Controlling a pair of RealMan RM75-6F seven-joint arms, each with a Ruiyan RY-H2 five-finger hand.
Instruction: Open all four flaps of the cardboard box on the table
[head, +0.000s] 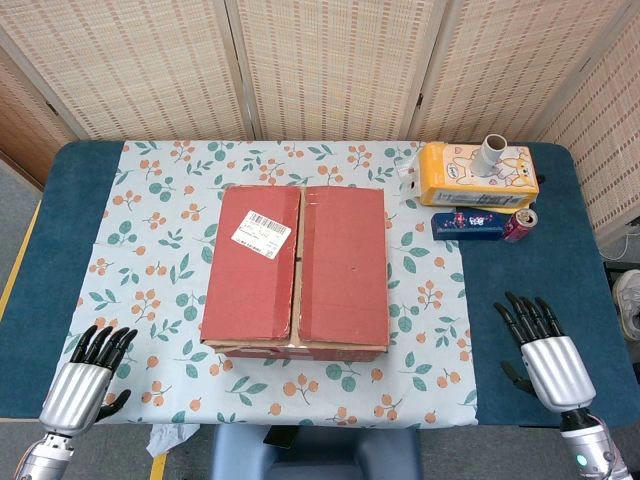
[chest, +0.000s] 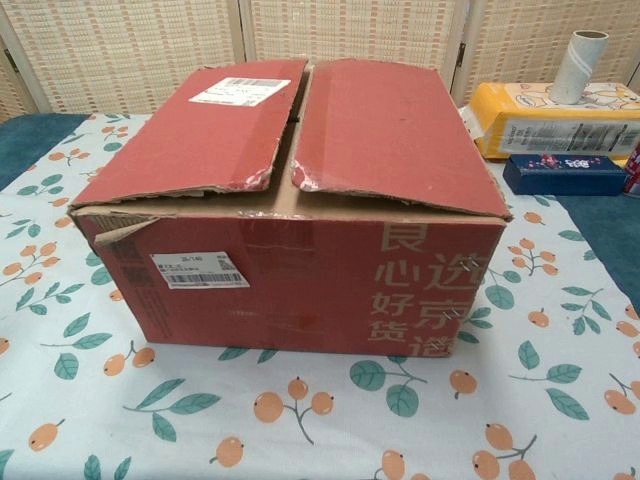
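My left hand (head: 88, 375) and right hand (head: 545, 350) hover empty, fingers spread, over the table (head: 560, 270). The red cardboard box (head: 297, 268) sits closed on a floral cloth (head: 150, 230), seemingly before woven screens (head: 330, 60).

red can (head: 520, 224) perhaps, beside blue box (head: 468, 222); label unreadable

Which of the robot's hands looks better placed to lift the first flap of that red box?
Neither clearly. The left hand and right hand both hover open near the table's front corners, apart from the cardboard box. Each lies nearer its own side's top flap; probably left flap for left.
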